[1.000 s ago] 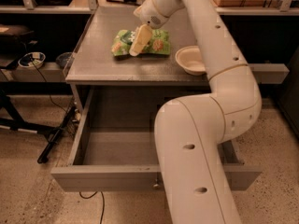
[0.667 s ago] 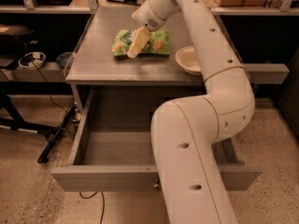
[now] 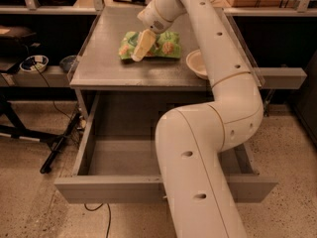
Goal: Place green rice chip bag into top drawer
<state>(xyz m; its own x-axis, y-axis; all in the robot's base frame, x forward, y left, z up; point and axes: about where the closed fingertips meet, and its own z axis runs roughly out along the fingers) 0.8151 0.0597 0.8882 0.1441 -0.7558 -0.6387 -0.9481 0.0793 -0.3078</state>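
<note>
The green rice chip bag (image 3: 166, 47) lies flat on the grey cabinet top (image 3: 114, 68), near its middle. My gripper (image 3: 140, 48) reaches down from the back onto the bag's left half, its pale fingers (image 3: 143, 42) lying over the bag. The top drawer (image 3: 119, 155) below the top is pulled wide open and nothing shows inside; my arm hides its right part and the knob on the front panel (image 3: 109, 190).
A white round bowl (image 3: 198, 63) stands on the cabinet top right of the bag, partly behind my arm. A black stand leg and cables (image 3: 59, 143) lie on the floor at left. A shelf with small items (image 3: 34, 63) is at the far left.
The gripper has stayed on the bag's left half; the arm shifted only slightly. The bag and drawer have not moved.
</note>
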